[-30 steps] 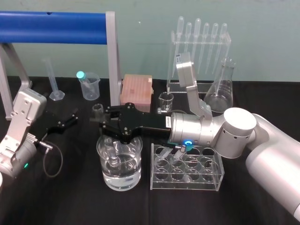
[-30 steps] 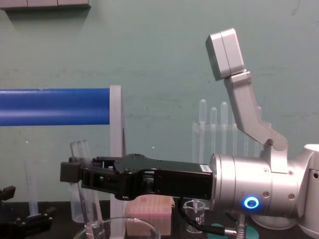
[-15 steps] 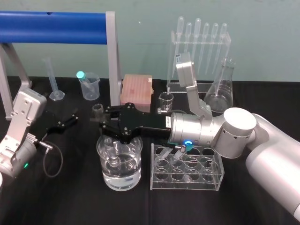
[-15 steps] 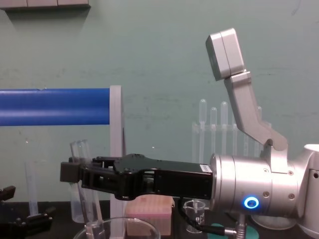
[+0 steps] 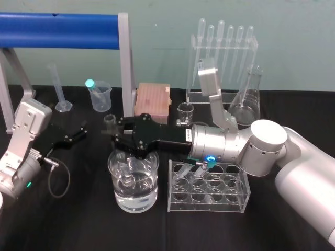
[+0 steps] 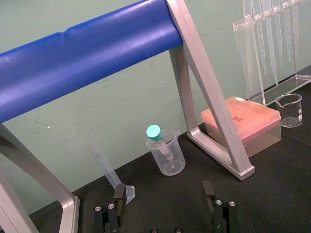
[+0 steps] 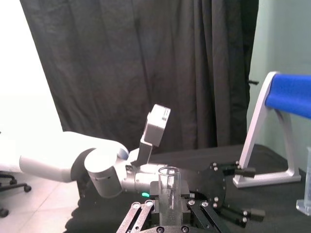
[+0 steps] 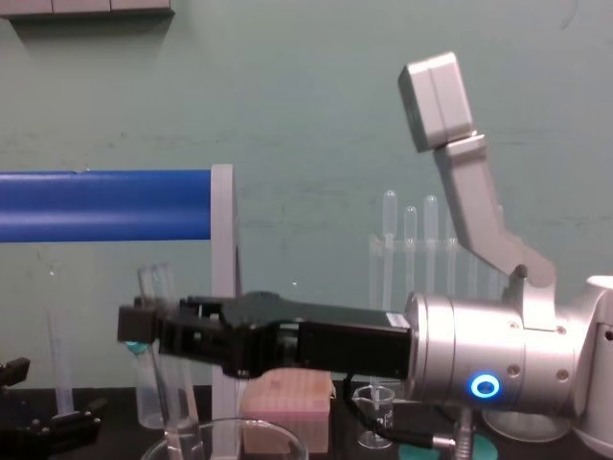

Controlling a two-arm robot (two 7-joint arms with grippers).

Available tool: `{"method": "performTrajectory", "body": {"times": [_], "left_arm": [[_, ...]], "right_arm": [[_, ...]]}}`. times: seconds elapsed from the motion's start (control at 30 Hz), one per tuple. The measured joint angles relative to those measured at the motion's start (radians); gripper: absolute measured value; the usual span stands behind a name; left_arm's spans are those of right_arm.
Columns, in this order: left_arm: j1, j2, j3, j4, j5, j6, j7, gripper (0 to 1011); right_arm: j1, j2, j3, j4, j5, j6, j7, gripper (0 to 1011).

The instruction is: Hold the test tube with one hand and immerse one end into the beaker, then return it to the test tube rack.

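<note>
The test tube is a clear, uncapped glass tube standing nearly upright. My right gripper is shut on its upper part from the right. Its lower end dips into the water inside the wide glass beaker at front centre. In the chest view the test tube rises through the right gripper above the beaker's rim. The right wrist view shows the test tube held between the jaws. The clear test tube rack stands just right of the beaker. My left gripper rests open on the table at the left.
At the back stand a blue bar on a grey frame, a plastic beaker with a teal-capped tube, a measuring cylinder, a pink box, a small glass beaker, a pipette stand and a conical flask.
My right wrist has tilted slightly and the gripper with the test tube has shifted a little. The tube stays in the beaker. The left arm has not moved.
</note>
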Motion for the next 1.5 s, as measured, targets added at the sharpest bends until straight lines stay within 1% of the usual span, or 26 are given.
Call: {"method": "performTrajectory", "body": {"times": [0.13,0.17,0.2,0.5,0.6,0.7,0.77,0.8,0.83,0.87,0.9,0.93,0.97,1.0,1.03,1.13,1.17,1.23,1.27,1.33,1.37,1.43,1.47,1.5], "left_arm": [[0.0,0.0,0.0,0.0,0.0,0.0,0.0,1000],[0.0,0.0,0.0,0.0,0.0,0.0,0.0,1000],[0.0,0.0,0.0,0.0,0.0,0.0,0.0,1000],[0.0,0.0,0.0,0.0,0.0,0.0,0.0,1000],[0.0,0.0,0.0,0.0,0.0,0.0,0.0,1000],[0.0,0.0,0.0,0.0,0.0,0.0,0.0,1000],[0.0,0.0,0.0,0.0,0.0,0.0,0.0,1000],[0.0,0.0,0.0,0.0,0.0,0.0,0.0,1000],[0.0,0.0,0.0,0.0,0.0,0.0,0.0,1000],[0.0,0.0,0.0,0.0,0.0,0.0,0.0,1000],[0.0,0.0,0.0,0.0,0.0,0.0,0.0,1000],[0.0,0.0,0.0,0.0,0.0,0.0,0.0,1000],[0.0,0.0,0.0,0.0,0.0,0.0,0.0,1000],[0.0,0.0,0.0,0.0,0.0,0.0,0.0,1000],[0.0,0.0,0.0,0.0,0.0,0.0,0.0,1000],[0.0,0.0,0.0,0.0,0.0,0.0,0.0,1000],[0.0,0.0,0.0,0.0,0.0,0.0,0.0,1000],[0.0,0.0,0.0,0.0,0.0,0.0,0.0,1000],[0.0,0.0,0.0,0.0,0.0,0.0,0.0,1000],[0.0,0.0,0.0,0.0,0.0,0.0,0.0,1000],[0.0,0.0,0.0,0.0,0.0,0.0,0.0,1000],[0.0,0.0,0.0,0.0,0.0,0.0,0.0,1000],[0.0,0.0,0.0,0.0,0.0,0.0,0.0,1000],[0.0,0.0,0.0,0.0,0.0,0.0,0.0,1000]], "right_arm": [[-0.009,0.005,0.019,-0.025,0.014,-0.015,0.004,227],[-0.013,0.011,0.026,-0.039,0.018,-0.02,0.003,227],[-0.013,0.011,0.026,-0.039,0.018,-0.02,0.003,227],[-0.03,0.066,0.077,-0.181,0.025,-0.052,-0.046,227],[-0.04,0.084,0.116,-0.238,0.05,-0.082,-0.058,227],[-0.048,0.098,0.143,-0.275,0.063,-0.103,-0.071,227],[-0.066,0.127,0.179,-0.332,0.065,-0.124,-0.108,227],[-0.066,0.127,0.179,-0.332,0.065,-0.124,-0.108,227],[-0.082,0.146,0.198,-0.36,0.063,-0.13,-0.133,227],[-0.082,0.146,0.198,-0.36,0.063,-0.13,-0.133,227],[-0.115,0.171,0.232,-0.395,0.071,-0.14,-0.166,227],[-0.115,0.171,0.232,-0.395,0.071,-0.14,-0.166,227],[-0.146,0.187,0.259,-0.418,0.086,-0.147,-0.189,227],[-0.164,0.197,0.274,-0.432,0.091,-0.149,-0.2,227],[-0.202,0.217,0.303,-0.46,0.103,-0.153,-0.228,227],[-0.258,0.244,0.34,-0.5,0.116,-0.154,-0.266,227],[-0.304,0.267,0.367,-0.534,0.12,-0.153,-0.294,227],[-0.345,0.287,0.389,-0.563,0.121,-0.15,-0.323,226],[-0.388,0.308,0.413,-0.591,0.122,-0.144,-0.353,226],[-0.429,0.328,0.435,-0.619,0.121,-0.138,-0.382,227],[-0.465,0.345,0.456,-0.642,0.119,-0.131,-0.407,227],[-0.503,0.364,0.477,-0.668,0.113,-0.122,-0.435,227],[-0.534,0.381,0.496,-0.69,0.106,-0.111,-0.46,227],[-0.548,0.389,0.505,-0.698,0.103,-0.106,-0.47,227]]}}
